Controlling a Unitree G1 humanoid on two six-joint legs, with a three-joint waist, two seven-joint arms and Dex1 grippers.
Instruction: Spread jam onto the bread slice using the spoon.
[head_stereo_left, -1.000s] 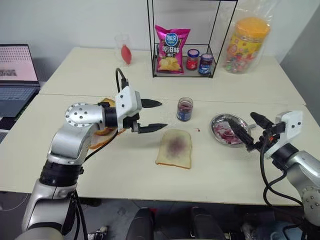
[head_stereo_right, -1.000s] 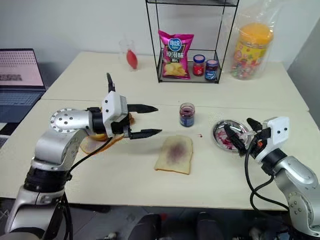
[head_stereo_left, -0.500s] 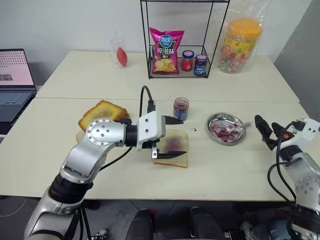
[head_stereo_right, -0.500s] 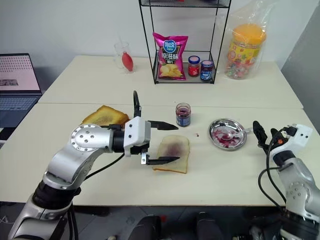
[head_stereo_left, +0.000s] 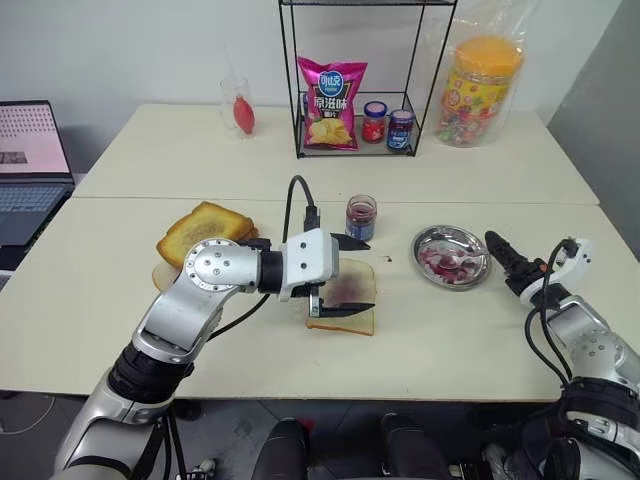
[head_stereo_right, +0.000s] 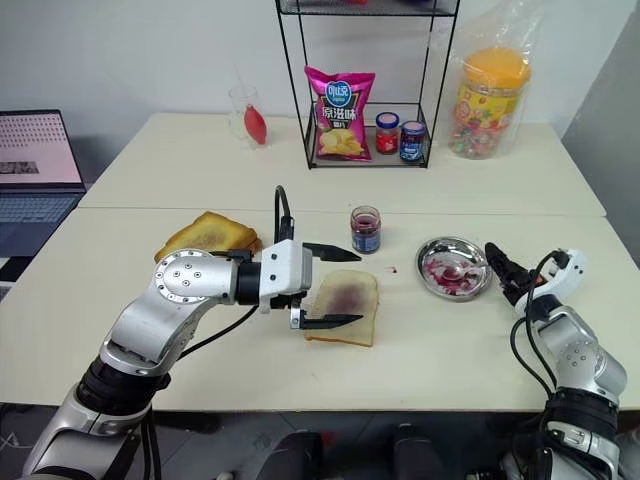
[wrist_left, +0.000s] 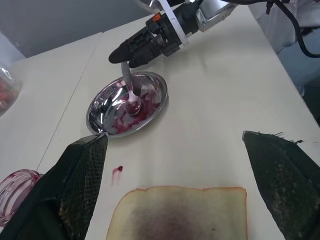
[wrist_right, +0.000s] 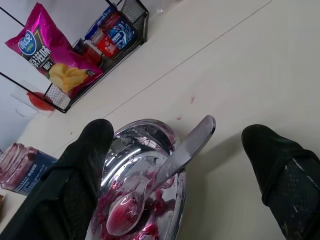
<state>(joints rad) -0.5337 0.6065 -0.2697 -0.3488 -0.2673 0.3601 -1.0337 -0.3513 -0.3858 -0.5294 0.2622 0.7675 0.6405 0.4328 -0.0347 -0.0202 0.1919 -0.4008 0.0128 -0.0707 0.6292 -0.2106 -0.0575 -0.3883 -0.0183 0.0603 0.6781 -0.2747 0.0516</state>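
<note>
While both arms reach over the pale desk (head_stereo_left: 450, 340), the left end effector (head_stereo_left: 352, 276) hangs above the bread slice with its two black fingers spread wide and nothing between them. One finger is over the far edge of the soft white square bread slice with a purple jam smear (head_stereo_left: 346, 306) and the other is over the near edge. The bread slice lies flat on the desk, near the middle.

The right end effector (wrist_right: 185, 165) is also wide open and holds nothing. It is at the right side of the desk, just beside the round shiny steel dish (head_stereo_left: 452, 256). The small silver metal spoon (wrist_right: 162, 175) lies in that dish, with its purple-red bowl down in the jam smears and its handle sticking out over the rim, between the two black fingers but not touched by them.

The dark purple-red jam in a small clear glass jar (head_stereo_left: 360, 217) stands just behind the bread slice. A tiny purple drop (wrist_left: 117, 171) sits on the desk between the bread and the dish. Golden-brown toasted slices (head_stereo_left: 200, 225) lie to the left. Farther back, a black wire rack (head_stereo_left: 365, 90) holds a pink chip bag (head_stereo_left: 331, 88) and two little lidded jars (head_stereo_left: 388, 124).
</note>
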